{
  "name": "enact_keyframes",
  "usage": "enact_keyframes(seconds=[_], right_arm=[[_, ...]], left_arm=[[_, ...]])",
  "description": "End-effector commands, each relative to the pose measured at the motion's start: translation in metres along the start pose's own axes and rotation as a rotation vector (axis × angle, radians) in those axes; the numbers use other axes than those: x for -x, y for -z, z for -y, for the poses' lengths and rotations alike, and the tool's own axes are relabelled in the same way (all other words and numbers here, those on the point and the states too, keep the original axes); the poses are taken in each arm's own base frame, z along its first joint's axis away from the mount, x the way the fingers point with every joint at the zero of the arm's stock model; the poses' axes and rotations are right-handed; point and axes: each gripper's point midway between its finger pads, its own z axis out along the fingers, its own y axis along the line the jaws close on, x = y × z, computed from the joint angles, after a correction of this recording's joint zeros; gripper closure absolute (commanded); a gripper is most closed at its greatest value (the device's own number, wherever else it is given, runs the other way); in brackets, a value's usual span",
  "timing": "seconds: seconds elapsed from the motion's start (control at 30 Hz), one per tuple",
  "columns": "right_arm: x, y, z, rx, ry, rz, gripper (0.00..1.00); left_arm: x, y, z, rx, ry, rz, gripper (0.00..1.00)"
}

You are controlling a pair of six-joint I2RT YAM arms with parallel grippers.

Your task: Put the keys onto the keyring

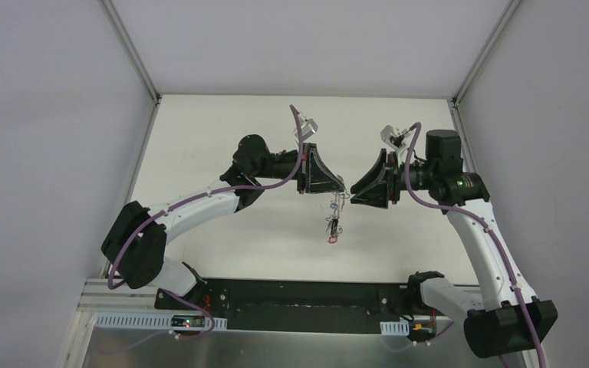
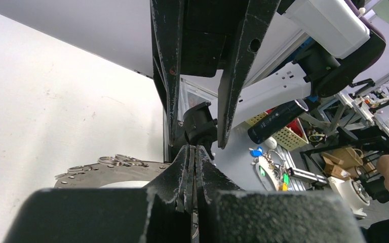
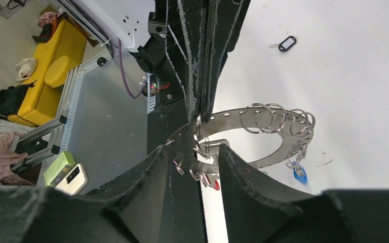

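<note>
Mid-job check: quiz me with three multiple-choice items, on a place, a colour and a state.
1. Where is the black-tagged key? A on the table, apart from the keyring; B threaded on the keyring; C clamped between fingers.
2. The tag dangling off the keyring's rim in the right wrist view is: A yellow; B blue; C white.
3. The left end effector is: A open; B hidden; C shut on the keyring.
Answers: A, it lies alone on the table; B, it shows blue; C, it pinches the band.
</note>
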Motion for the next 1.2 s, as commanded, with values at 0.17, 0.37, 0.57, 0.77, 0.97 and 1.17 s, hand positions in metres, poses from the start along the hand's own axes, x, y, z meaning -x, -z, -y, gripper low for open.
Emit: enact_keyframes(seconds=[0.17, 0.37, 0.57, 0.77, 0.97, 1.17], right_arm=[[0.024, -0.002, 0.003, 0.014, 0.056, 0.028, 0.64], [0.029, -0.003, 0.004, 0.017, 0.067, 0.03, 0.72], [0.024, -0.005, 0.011, -0.007, 0.07, 0.018, 0.83], [0.009, -0.011, 0.012, 0.0, 0.054, -0.011, 0.83], [0.0, -0.015, 0.007, 0.029, 0.034, -0.023, 0.83], [-0.006, -0.014, 0.005, 0.036, 0.03, -0.026, 0.83]], left_arm=[[0.016, 0.006, 0.025, -0.062, -0.108, 0.027, 1.0], [0.014, 0.006, 0.024, -0.062, -0.112, 0.019, 1.0], [0.015, 0.007, 0.026, -0.063, -0.115, 0.022, 1.0], [0.017, 0.006, 0.025, -0.061, -0.111, 0.026, 1.0], [0.019, 0.004, 0.023, -0.058, -0.106, 0.037, 1.0], [0.02, 0.003, 0.022, -0.058, -0.101, 0.043, 1.0]])
